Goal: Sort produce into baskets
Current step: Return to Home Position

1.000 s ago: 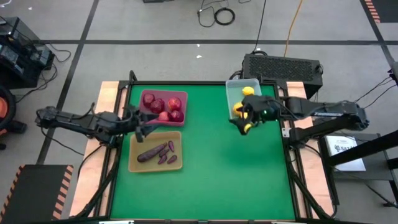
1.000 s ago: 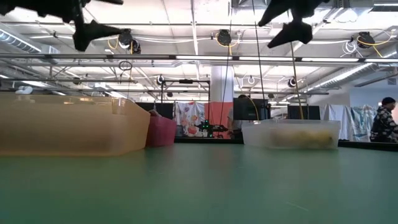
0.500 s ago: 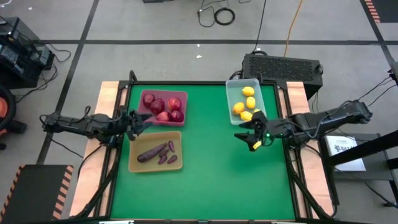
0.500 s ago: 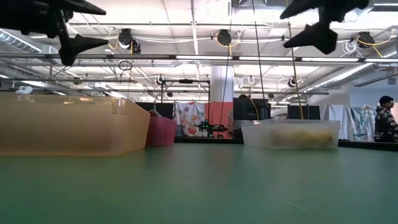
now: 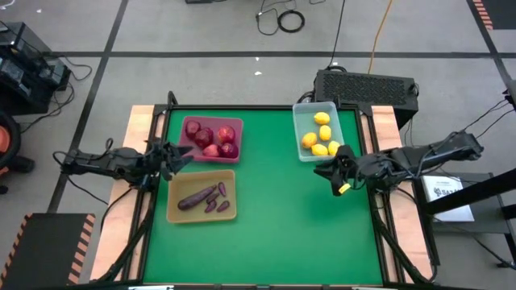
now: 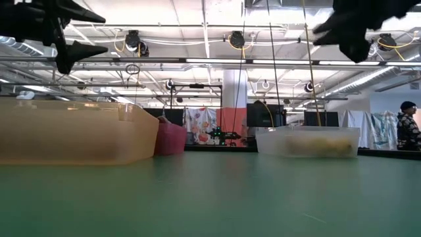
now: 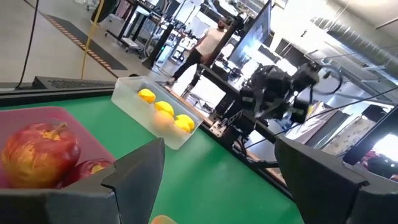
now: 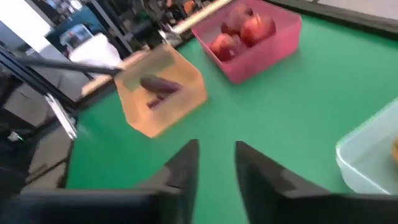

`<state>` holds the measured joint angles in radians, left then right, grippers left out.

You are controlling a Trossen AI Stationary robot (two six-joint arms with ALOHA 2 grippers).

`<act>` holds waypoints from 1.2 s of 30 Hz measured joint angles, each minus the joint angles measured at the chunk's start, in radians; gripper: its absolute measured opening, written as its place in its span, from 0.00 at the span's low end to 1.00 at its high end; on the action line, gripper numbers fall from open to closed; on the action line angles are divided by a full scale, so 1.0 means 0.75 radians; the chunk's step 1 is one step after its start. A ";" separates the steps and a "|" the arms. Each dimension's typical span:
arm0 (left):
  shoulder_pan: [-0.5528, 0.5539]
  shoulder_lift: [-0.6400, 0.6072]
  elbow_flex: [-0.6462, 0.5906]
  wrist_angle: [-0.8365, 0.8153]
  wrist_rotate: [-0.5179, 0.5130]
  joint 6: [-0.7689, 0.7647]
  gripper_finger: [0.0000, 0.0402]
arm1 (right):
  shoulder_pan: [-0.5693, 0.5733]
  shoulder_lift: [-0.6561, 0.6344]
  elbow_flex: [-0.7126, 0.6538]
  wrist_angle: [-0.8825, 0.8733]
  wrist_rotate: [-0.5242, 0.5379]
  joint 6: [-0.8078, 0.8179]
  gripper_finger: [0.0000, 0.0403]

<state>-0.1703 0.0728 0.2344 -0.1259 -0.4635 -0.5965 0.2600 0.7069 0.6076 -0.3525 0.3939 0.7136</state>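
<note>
tan tray (image 6: pixel 72 131) left | pink tray (image 6: pixel 170 139) behind it | clear bin (image 6: pixel 308 141) right

Maroon-pink tray (image 5: pixel 211 120): flat, holds dark red round fruits (image 5: pixel 212 138); just beside my left fingers (image 5: pixel 184 161), far side.
Tan tray (image 5: pixel 172 212): flat, holds dark purple eggplants (image 5: pixel 196 198), one long, the rest short; just beside my left fingers, near side.
Clear bin (image 5: pixel 299 121): about as deep, holds yellow lemons (image 5: pixel 321 138); just beyond my right fingers (image 5: pixel 325 170).
</note>
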 joint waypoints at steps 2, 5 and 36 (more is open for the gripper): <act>0.000 -0.011 0.000 -0.008 -0.001 0.000 0.77 | -0.001 -0.016 -0.061 0.020 -0.001 0.007 0.13; 0.000 -0.018 0.000 -0.024 -0.001 -0.012 0.77 | -0.001 -0.046 -0.162 0.119 -0.017 0.011 0.02; 0.000 -0.017 -0.277 0.342 0.081 -0.140 0.77 | -0.004 -0.874 -0.776 0.626 -0.327 -0.181 0.00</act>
<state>-0.1703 0.0604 0.0266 0.1310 -0.4029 -0.7017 0.2573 0.0513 0.0254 0.1170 0.1490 0.5779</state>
